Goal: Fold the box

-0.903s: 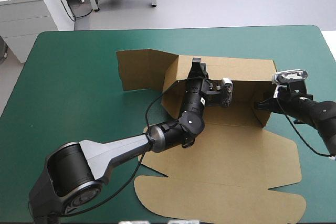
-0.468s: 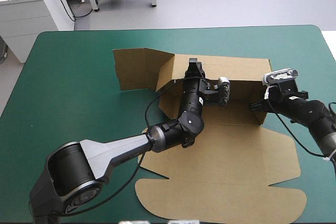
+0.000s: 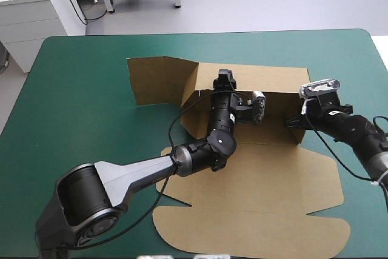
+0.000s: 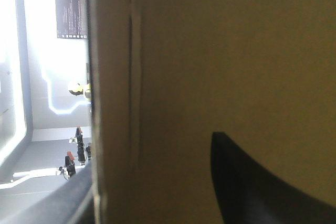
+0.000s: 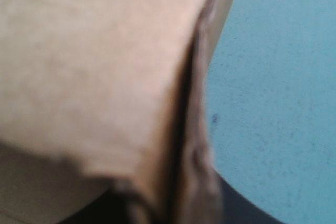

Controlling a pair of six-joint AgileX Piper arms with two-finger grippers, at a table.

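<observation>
Walls stand raised along the far side and right end of the brown box point(image 3: 267, 180) on the teal-green surface point(image 3: 79, 89), lid flat toward the near edge. Reaching into the tray, the left pincer point(image 3: 225, 77) is partly open at the far wall; the right pincer point(image 3: 294, 122) pinches the right end wall.

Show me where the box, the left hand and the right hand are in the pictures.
box point(image 3: 267, 180): high view, on its flat near panel.
left hand point(image 3: 225, 77): high view, between its fingertips, at the far wall.
right hand point(image 3: 293, 122): high view, between its fingertips, at the right wall.
</observation>
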